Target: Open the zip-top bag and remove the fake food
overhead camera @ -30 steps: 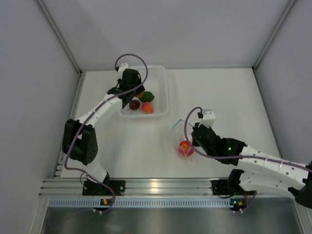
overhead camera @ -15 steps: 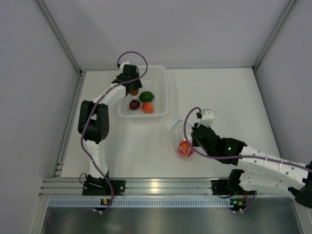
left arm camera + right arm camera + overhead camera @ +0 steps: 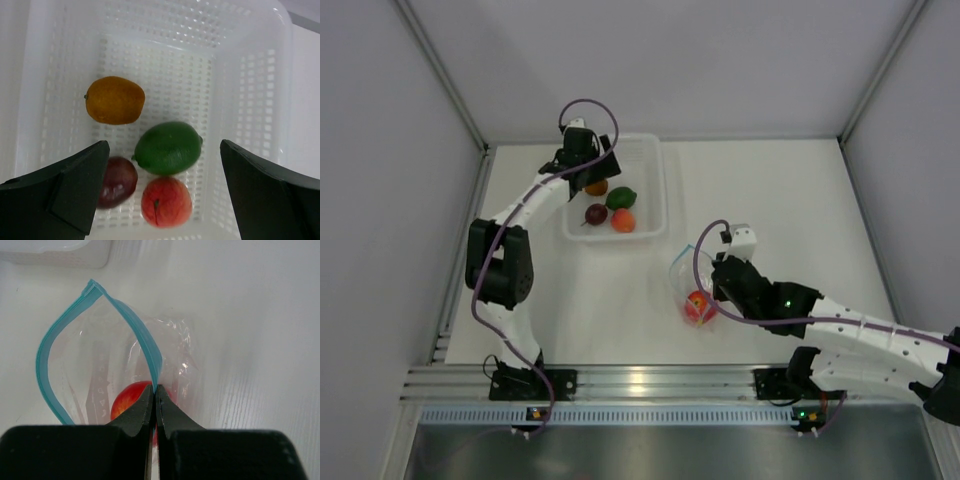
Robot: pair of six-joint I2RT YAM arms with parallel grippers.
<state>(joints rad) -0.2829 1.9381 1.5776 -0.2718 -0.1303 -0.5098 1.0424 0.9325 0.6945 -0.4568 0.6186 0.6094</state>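
Note:
The clear zip-top bag [image 3: 686,277] lies on the table right of centre, its teal strip [image 3: 50,365] gaping open. One piece of fake food, a red fruit [image 3: 126,396], is still inside it. My right gripper [image 3: 155,390] is shut on the near side of the teal strip. My left gripper [image 3: 162,145] hangs wide open and holds nothing, above the white tub [image 3: 250,75]. In the tub lie a brownish-orange fruit [image 3: 115,100], a green one [image 3: 168,148], a dark maroon one [image 3: 117,181] and an orange one [image 3: 166,201].
The perforated white tub [image 3: 655,180] stands at the back left of the table, close to the rear wall. Grey enclosure walls [image 3: 380,200] close in both sides. A metal rail [image 3: 640,380] runs along the near edge by the arm bases.
My left gripper has opened wide and drawn back slightly toward the tub's far end, leaving the brownish-orange fruit lying in the tub. The right gripper and the bag have not moved.

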